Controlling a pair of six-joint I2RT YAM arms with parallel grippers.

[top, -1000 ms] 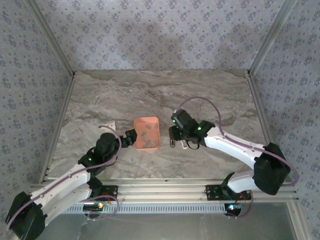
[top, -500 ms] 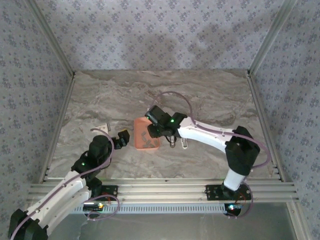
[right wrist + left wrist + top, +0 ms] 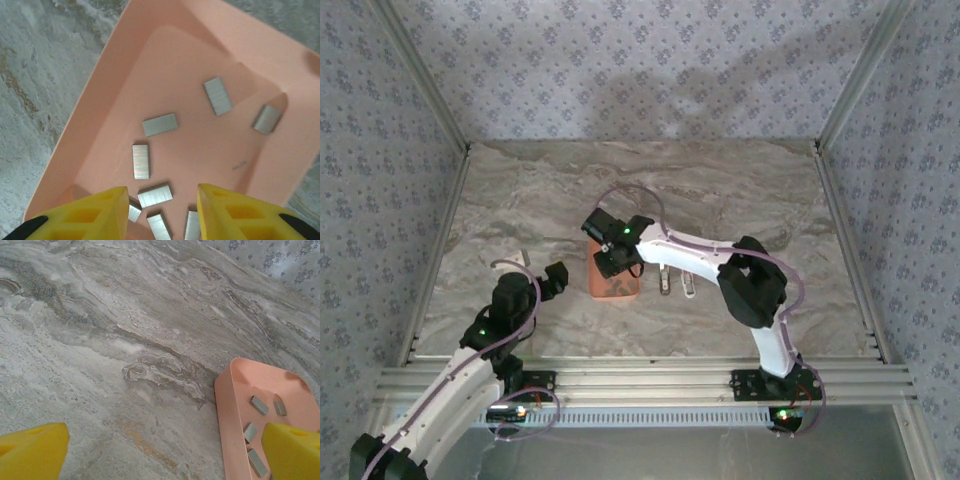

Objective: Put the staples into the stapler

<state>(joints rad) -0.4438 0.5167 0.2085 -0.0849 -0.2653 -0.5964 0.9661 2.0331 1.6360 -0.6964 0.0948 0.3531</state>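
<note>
The right gripper (image 3: pixel 160 200), half spread and empty, hangs over the staples (image 3: pixel 159 124) in the tray (image 3: pixel 102 97) and should drop squarely onto a cluster of strips, the stapler (image 3: pixel 665 280) lying at the tray's 3 o'clock, the left gripper (image 3: pixel 162 452) spread wide at 9.

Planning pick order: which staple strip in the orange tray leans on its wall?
The dark-grey staple strip far right in the right wrist view, tipped against the salmon-orange tray's wall; the others lie flat.
</note>
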